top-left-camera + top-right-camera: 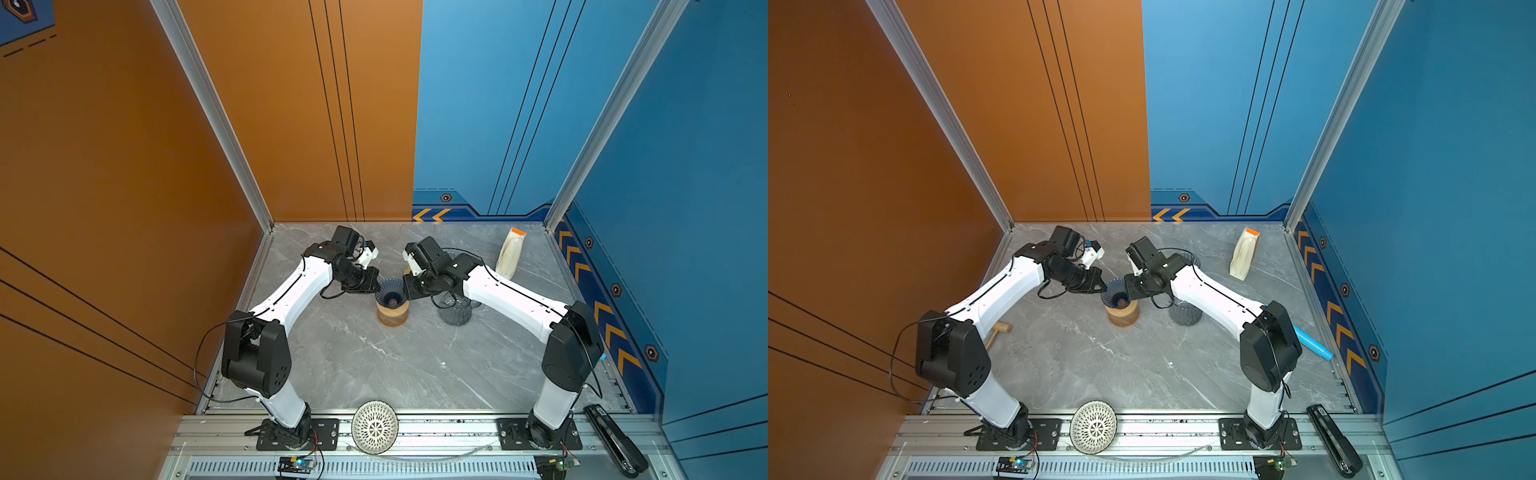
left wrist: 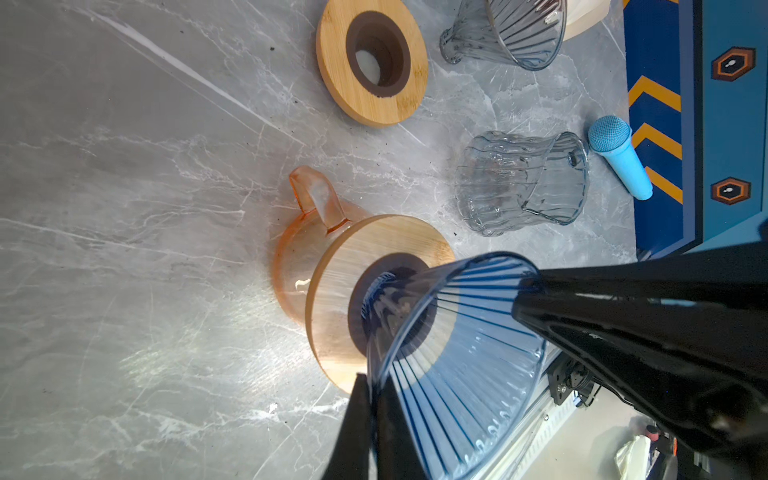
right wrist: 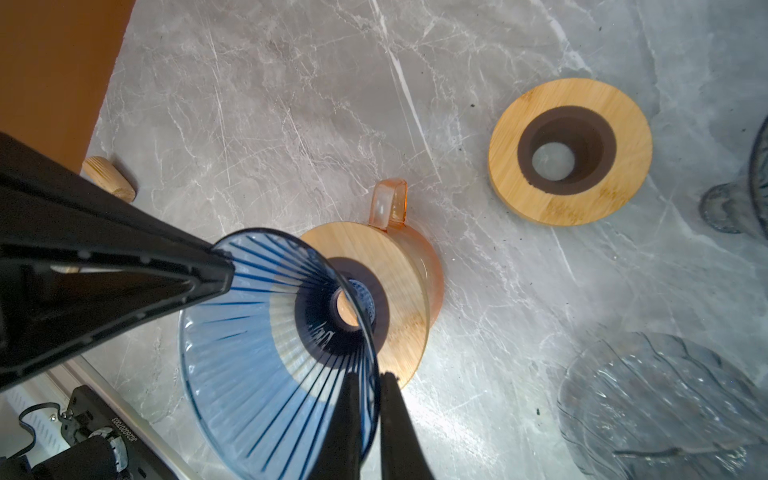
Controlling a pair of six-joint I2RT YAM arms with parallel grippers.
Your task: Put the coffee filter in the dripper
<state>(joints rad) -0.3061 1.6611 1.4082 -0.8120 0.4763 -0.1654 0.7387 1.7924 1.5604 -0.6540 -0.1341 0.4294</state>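
Note:
A blue ribbed glass coffee filter sits in a wooden ring [image 2: 345, 266] on an orange glass mug [image 2: 299, 257] near the table's middle. My left gripper [image 2: 372, 380] is shut on the filter's rim on its left side [image 1: 376, 286]. From the right, my right gripper [image 3: 370, 376] is closing on the opposite rim [image 1: 409, 286], one finger inside the cone and one outside. The filter [image 3: 266, 365] looks empty inside.
A cream packet with an orange top [image 1: 510, 253] stands at the back right. A second wooden ring [image 3: 569, 153], a grey glass coffee filter and a clear ribbed cup [image 2: 523, 183] lie near the right arm. A blue microphone-shaped thing [image 1: 1312, 343], wooden mallet [image 1: 998, 330], white lattice bowl [image 1: 374, 426].

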